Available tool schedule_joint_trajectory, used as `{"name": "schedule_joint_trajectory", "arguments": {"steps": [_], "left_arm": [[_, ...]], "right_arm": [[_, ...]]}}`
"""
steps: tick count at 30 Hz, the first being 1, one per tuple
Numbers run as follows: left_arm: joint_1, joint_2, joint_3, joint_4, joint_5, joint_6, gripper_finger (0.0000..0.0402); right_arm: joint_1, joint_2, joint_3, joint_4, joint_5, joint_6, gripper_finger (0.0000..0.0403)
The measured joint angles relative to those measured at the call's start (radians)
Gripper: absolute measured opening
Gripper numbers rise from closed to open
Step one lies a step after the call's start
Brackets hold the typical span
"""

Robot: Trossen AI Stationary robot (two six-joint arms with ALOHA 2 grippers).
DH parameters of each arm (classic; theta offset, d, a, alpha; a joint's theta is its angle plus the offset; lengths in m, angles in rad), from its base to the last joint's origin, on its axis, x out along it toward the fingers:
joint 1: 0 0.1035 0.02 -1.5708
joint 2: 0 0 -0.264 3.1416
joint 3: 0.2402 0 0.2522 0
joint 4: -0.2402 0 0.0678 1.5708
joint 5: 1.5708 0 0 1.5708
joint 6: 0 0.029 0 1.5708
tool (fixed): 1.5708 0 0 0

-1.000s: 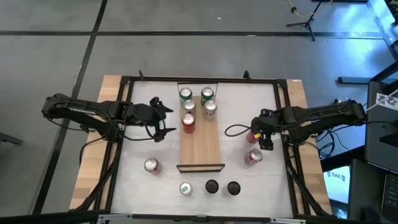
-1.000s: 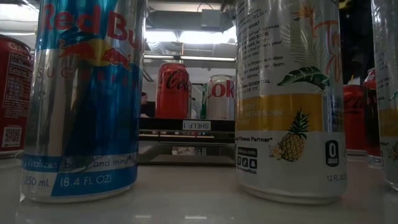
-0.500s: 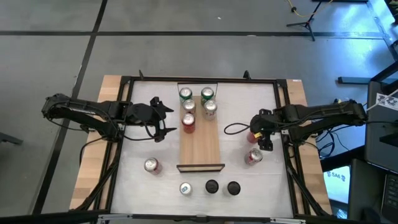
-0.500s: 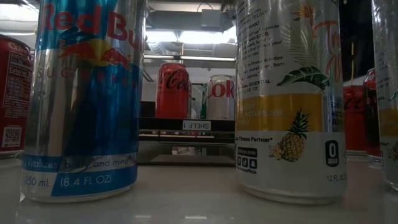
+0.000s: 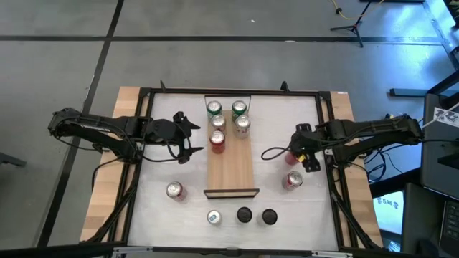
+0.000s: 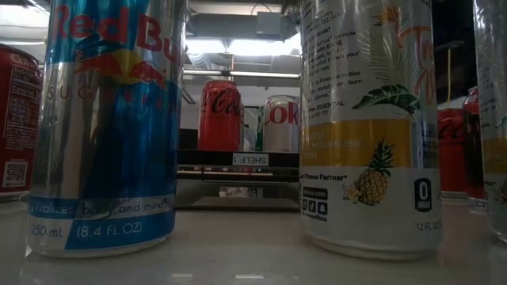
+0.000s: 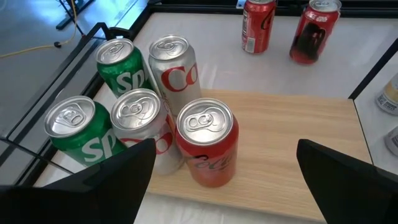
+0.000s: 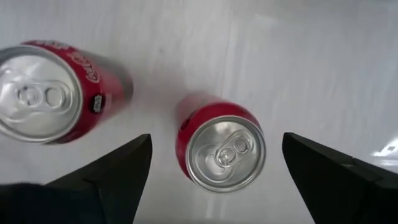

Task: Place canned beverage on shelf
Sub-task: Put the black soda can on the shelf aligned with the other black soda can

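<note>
The light-wood shelf (image 5: 231, 166) lies in the table's middle, with several cans (image 7: 205, 140) standing in a cluster on its far end. My left gripper (image 5: 197, 137) hovers open at the shelf's left side, facing those cans, nothing between its fingers (image 7: 93, 186). My right gripper (image 5: 297, 154) points steeply down, open, right of the shelf. Below it an upright red can (image 8: 221, 146) stands on the white tabletop, between the two fingers and clear of them. A second red can (image 8: 50, 93) stands beside it.
A red can (image 5: 174, 190) stands on the table's left. Three more cans stand in a row near the front edge (image 5: 244, 214), among them a blue-and-silver can (image 6: 111, 127) and a pineapple-printed can (image 6: 368, 127). A black frame (image 5: 326, 122) borders the tabletop.
My right gripper has rolled a little about its own pointing line while staying above the red cans. The cans have kept their places.
</note>
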Motion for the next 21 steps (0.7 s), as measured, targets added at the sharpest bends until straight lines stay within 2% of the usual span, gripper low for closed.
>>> {"name": "schedule_joint_trajectory", "arguments": {"steps": [11, 18, 21], "left_arm": [[0.000, 0.000, 0.000, 0.000, 0.000, 0.000, 0.0378], [0.000, 0.000, 0.000, 0.000, 0.000, 0.000, 0.0378], [0.000, 0.000, 0.000, 0.000, 0.000, 0.000, 0.0378]], "right_arm": [[0.000, 0.000, 0.000, 0.000, 0.001, -0.201, 0.0356], [0.000, 0.000, -0.029, -0.016, 0.004, -0.229, 0.0356], [0.000, 0.000, -0.063, -0.010, 0.047, -0.229, 0.0356]]}}
